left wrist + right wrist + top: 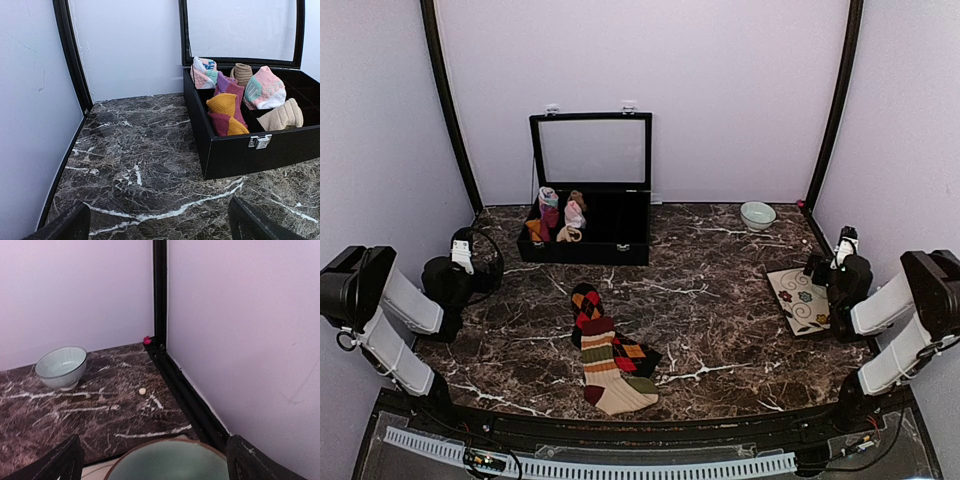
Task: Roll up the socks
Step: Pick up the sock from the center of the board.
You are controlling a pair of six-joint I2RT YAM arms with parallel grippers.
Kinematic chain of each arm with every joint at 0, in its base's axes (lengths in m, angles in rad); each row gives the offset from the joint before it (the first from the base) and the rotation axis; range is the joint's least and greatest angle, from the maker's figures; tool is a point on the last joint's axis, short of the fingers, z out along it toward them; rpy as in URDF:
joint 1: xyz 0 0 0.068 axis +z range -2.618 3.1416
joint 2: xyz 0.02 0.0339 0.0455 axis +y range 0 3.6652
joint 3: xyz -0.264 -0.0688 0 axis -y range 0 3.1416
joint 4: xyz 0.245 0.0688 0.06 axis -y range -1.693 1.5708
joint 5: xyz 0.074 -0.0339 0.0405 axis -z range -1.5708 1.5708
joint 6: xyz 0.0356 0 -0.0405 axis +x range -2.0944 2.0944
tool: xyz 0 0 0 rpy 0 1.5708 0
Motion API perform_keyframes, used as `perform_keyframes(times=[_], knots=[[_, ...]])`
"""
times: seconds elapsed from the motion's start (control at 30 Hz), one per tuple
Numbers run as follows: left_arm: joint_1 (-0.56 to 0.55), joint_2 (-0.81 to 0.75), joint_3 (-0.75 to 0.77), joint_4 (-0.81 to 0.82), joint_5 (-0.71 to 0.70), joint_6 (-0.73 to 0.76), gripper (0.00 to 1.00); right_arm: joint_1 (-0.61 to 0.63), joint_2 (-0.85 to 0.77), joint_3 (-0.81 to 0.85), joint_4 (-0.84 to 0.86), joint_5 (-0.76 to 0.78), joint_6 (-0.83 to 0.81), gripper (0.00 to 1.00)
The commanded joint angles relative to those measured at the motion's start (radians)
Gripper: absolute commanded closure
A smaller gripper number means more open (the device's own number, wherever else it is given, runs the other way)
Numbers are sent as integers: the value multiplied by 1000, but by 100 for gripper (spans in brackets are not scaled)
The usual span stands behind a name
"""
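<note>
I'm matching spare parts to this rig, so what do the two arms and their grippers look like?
Both the left arm and right arm have white tubular links between bulky black joint housings. A thin dark cable loops beside the left wrist. The left gripper and right gripper have black, wedge-shaped fingers; no markings are legible.

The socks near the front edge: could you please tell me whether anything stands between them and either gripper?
Nothing visible does. The socks lie on the marble table between the arms; the left gripper and right gripper, both open, sit at the side edges. The black box stands farther back.
</note>
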Motion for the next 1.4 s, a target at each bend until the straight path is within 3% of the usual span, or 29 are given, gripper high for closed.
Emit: perform_keyframes(times=[0.0,0.23,0.4,0.47,0.57,0.67,0.73,0.83,0.87,0.97,1.1,1.2,1.37], knots=[[5,-1,12,15,12,5,1,-6,-122,119,-260,187,82,1],[6,-1,11,19,12,5,1,-6,-211,-14,-82,85,37,1],[12,-24,41,-47,74,18,1,9,-374,105,-345,-93,52,1],[13,-86,117,-223,86,24,1,12,-407,203,-506,-197,65,1],[13,-146,348,-663,107,79,1,12,-402,375,-768,-283,136,1],[13,-141,547,-1055,179,153,1,-24,-375,461,-896,-236,397,1],[13,-141,626,-1204,233,204,1,-32,-364,513,-981,-320,444,1],[12,-171,621,-1281,285,286,1,-24,-345,485,-867,-590,489,1],[12,-182,616,-1302,305,311,1,2,-337,499,-877,-608,483,1],[13,-202,640,-1446,435,391,1,186,-308,608,-1097,-431,363,2],[-25,-218,697,-1689,675,517,1,473,-249,639,-1191,-265,285,12],[-137,-228,707,-1774,682,571,1,701,-152,642,-1223,-149,266,19],[-291,-202,693,-1763,680,560,1,941,41,674,-1226,-60,292,28]])
